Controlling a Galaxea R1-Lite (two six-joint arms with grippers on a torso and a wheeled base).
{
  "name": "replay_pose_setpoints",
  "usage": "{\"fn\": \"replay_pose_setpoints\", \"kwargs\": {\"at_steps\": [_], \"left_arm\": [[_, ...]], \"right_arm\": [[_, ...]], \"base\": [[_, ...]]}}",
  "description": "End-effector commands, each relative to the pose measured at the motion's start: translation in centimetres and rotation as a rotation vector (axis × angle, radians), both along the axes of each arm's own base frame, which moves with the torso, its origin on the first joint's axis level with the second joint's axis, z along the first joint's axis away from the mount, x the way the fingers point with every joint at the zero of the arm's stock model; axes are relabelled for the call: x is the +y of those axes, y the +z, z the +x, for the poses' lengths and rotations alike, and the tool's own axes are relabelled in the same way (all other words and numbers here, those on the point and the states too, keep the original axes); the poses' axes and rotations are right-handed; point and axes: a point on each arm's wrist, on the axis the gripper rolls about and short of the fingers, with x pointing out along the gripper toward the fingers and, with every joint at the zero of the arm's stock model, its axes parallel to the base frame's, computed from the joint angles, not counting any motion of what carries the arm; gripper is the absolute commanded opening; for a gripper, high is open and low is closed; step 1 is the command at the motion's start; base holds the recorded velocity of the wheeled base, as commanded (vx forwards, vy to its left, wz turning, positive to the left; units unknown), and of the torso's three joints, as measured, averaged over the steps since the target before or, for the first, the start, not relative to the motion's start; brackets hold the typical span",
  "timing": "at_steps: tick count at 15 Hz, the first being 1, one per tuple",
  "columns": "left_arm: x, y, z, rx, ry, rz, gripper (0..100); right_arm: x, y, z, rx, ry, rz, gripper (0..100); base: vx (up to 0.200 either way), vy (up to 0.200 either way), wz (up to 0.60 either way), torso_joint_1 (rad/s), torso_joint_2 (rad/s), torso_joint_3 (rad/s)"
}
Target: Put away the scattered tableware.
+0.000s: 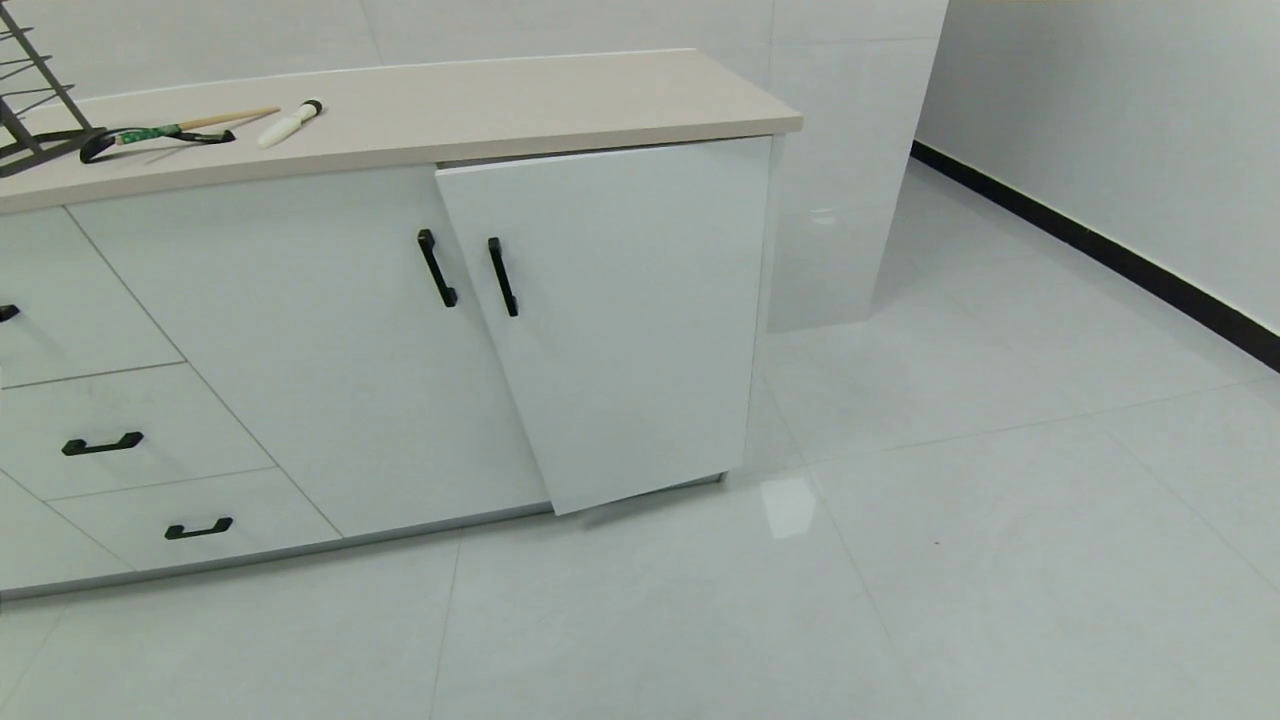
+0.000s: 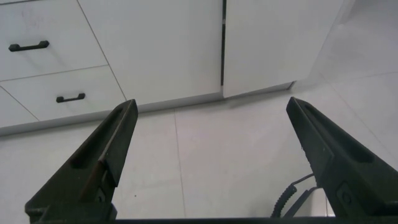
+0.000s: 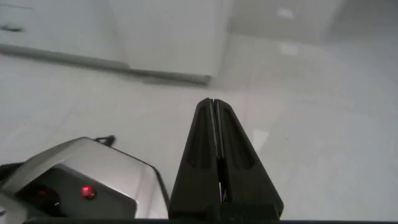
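Observation:
Two utensils lie on the beige countertop at the back left: a wooden-handled one with a green and black end and a short white-handled one with a black tip. Below the counter's right end, a white cabinet door stands slightly ajar, its black handle near the handle of the shut door beside it. My left gripper hangs open over the floor tiles in front of the cabinet, holding nothing. My right gripper is shut, empty, low above the floor.
A black wire rack stands at the counter's far left edge. White drawers with black pulls fill the cabinet's left side. Open tiled floor stretches to the right, bounded by a wall with a black skirting strip.

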Motion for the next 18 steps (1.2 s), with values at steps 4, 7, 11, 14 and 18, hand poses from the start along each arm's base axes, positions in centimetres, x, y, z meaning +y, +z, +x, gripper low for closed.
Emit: {"fn": "replay_pose_setpoints", "kwargs": {"at_steps": [4,7,11,14,18], "left_arm": [[0.0,0.01,0.0,-0.002,0.001,-0.017,100],[0.0,0.01,0.0,-0.003,-0.001,-0.046,100],[0.0,0.01,0.0,-0.003,-0.001,-0.054,100],[0.0,0.01,0.0,-0.002,-0.001,-0.026,100],[0.0,0.01,0.0,-0.002,-0.001,-0.028,100]], "right_arm": [[-0.56,-1.56,-1.3,-0.045,-0.299,0.029,0],[-0.54,-1.56,-1.3,-0.037,-0.287,0.08,0],[-0.54,-1.58,-1.31,-0.037,-0.287,0.081,0],[-0.55,-1.58,-1.31,-0.036,-0.292,0.086,0],[-0.55,-1.58,-1.31,-0.037,-0.292,0.084,0]], "base": [[0.0,0.0,0.0,0.0,0.0,0.0],[0.0,0.0,0.0,0.0,0.0,0.0],[0.1,0.1,0.0,0.001,0.0,0.001],[0.067,0.2,0.0,0.002,0.0,0.005],[0.0,0.2,0.0,0.005,0.0,0.004]]}}
